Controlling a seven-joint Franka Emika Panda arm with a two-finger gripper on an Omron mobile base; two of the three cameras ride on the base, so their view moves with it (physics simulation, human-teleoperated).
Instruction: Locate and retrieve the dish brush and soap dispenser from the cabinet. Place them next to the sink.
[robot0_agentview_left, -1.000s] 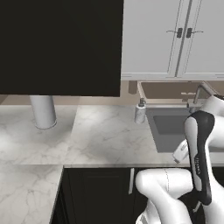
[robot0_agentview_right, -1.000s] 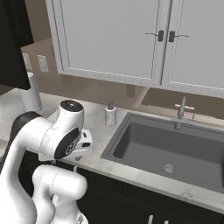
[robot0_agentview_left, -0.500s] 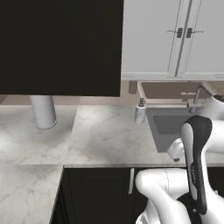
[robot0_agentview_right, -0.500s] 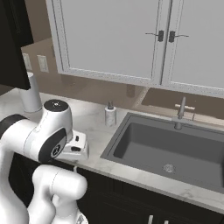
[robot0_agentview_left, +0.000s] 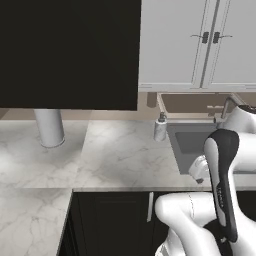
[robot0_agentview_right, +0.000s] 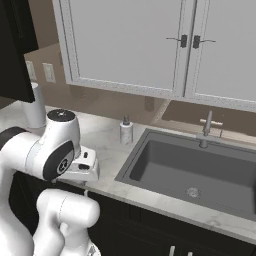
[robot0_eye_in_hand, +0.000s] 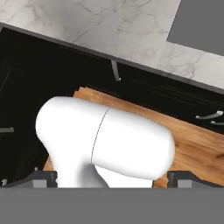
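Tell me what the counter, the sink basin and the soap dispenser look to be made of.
Counter: white marble or a look-alike, polished, with grey veining.
Sink: matte grey, metal or composite; the flat even tone leaves it open.
Soap dispenser: pale marbled body, maybe ceramic or stone, with a dark pump top.

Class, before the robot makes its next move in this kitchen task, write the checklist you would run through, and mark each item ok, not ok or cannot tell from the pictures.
1. Soap dispenser stands upright on the marble counter beside the sink: ok.
2. Dish brush placed next to the sink: not ok, none lies there.
3. Black cabinet open so the brush can be reached: not ok, its door looks shut.
4. Tool open and holding nothing: ok.
5. Brush inside the cabinet: cannot tell.
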